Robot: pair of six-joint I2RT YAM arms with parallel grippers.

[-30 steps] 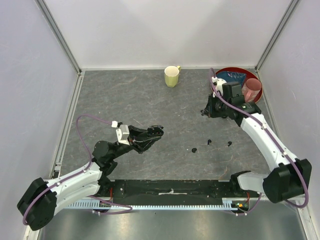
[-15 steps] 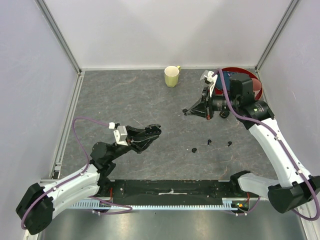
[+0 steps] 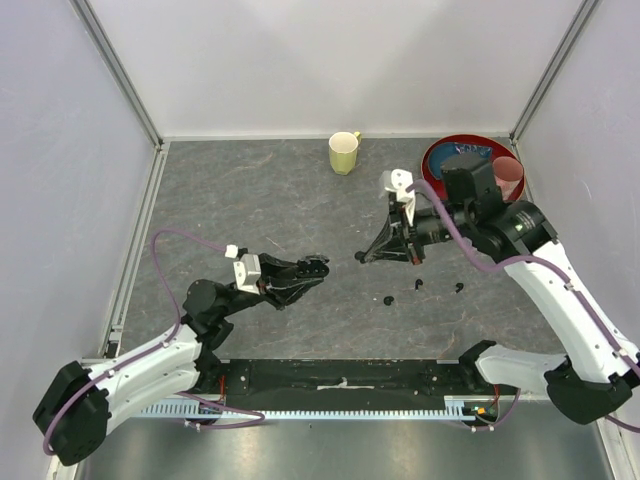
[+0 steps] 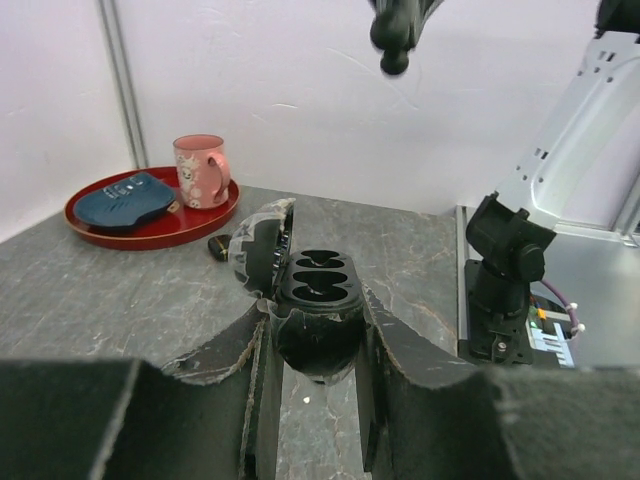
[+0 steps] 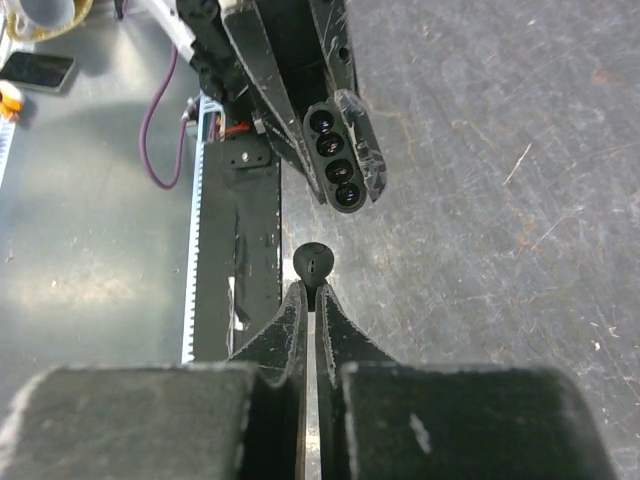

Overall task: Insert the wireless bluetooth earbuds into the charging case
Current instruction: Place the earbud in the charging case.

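From above, move the right gripper [image 3: 363, 257], pinching a tiny round black earbud [image 5: 313, 264], slowly toward 9 o'clock over the shiny black oval case [image 4: 312, 300] squeezed in the left gripper [image 3: 318, 265].

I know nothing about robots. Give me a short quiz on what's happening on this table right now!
1. True or false: the left claw holds the charging case with its lid open.
2. What is pinched at the tips of the right claw? A) a spoon B) an earbud C) nothing
3. Fill in: the mug standing on the red tray is ____.

Key: 1 true; 2 B; 3 pink.
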